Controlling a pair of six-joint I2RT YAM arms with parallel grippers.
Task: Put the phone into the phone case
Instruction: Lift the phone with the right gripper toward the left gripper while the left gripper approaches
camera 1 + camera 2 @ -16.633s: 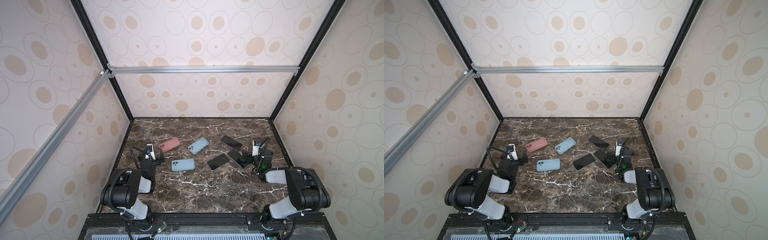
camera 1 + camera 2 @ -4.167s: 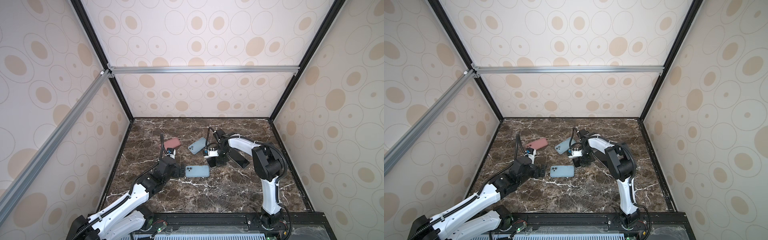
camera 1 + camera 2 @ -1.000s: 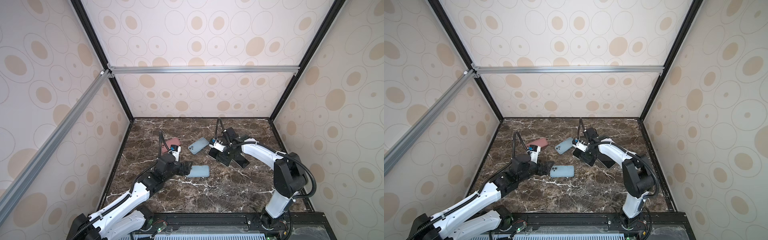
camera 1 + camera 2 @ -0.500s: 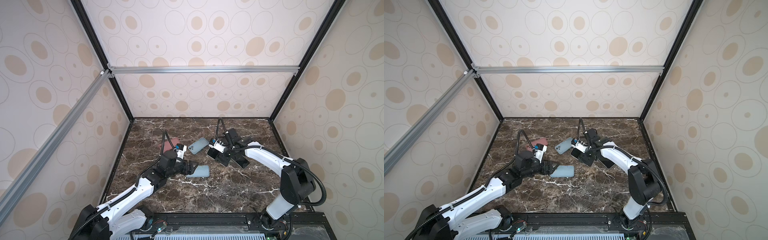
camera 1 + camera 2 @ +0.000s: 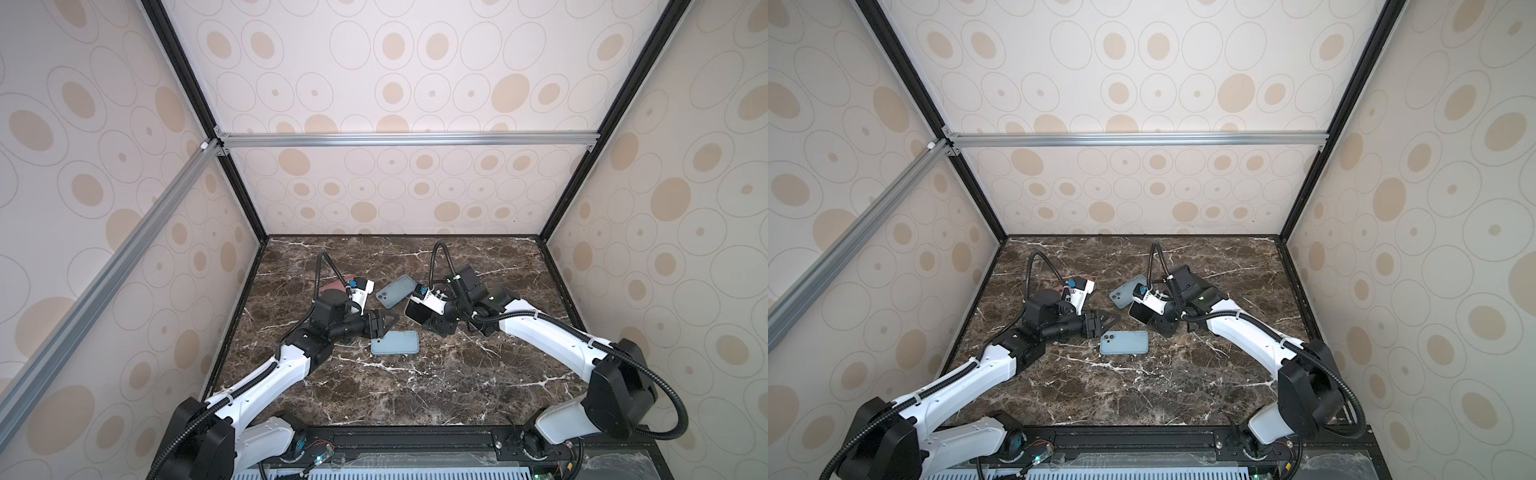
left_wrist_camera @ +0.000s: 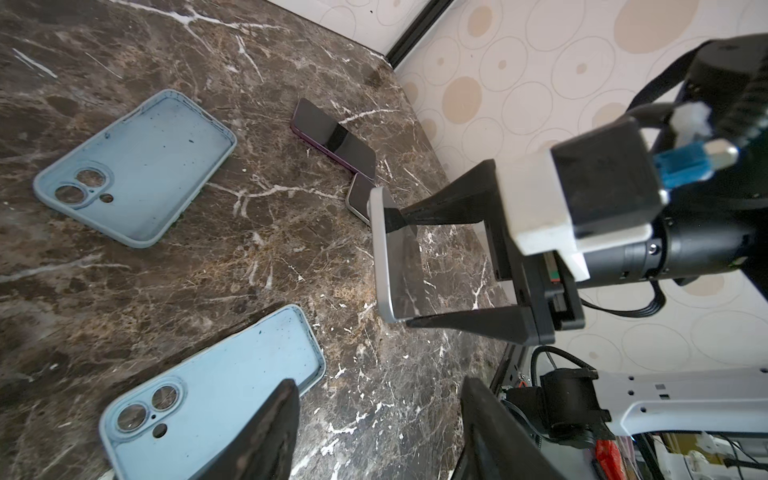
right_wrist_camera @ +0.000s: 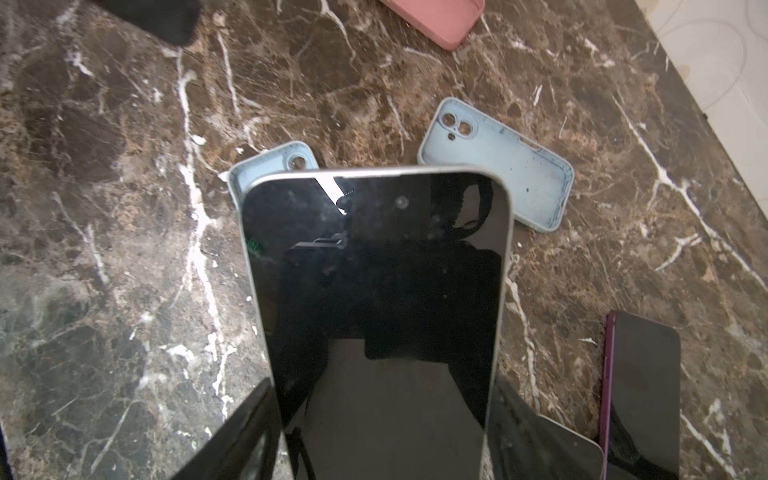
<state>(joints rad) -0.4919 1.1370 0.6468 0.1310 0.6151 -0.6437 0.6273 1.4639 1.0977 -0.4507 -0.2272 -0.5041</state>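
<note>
**Desk:** Where are we?

**Op:** Nearest me, the near case (image 5: 394, 343) lies flat on the table (image 5: 415, 395), hollow side up and empty. My left gripper (image 5: 384, 325) hovers just beside its far edge at the camera end, jaws apart, holding nothing. Farther on, my right gripper (image 6: 399, 268) clamps the phone (image 7: 374, 291) across its width, raised off the table and tilted. Beyond sit a second case (image 5: 395, 291) and a pink case (image 5: 334, 286).

**Desk:** Which step?

**Op:** Carrying, I judge; nothing is seated. Next I must bring the phone over the near case, match the camera ends, then press it in while my left steadies the case.
</note>
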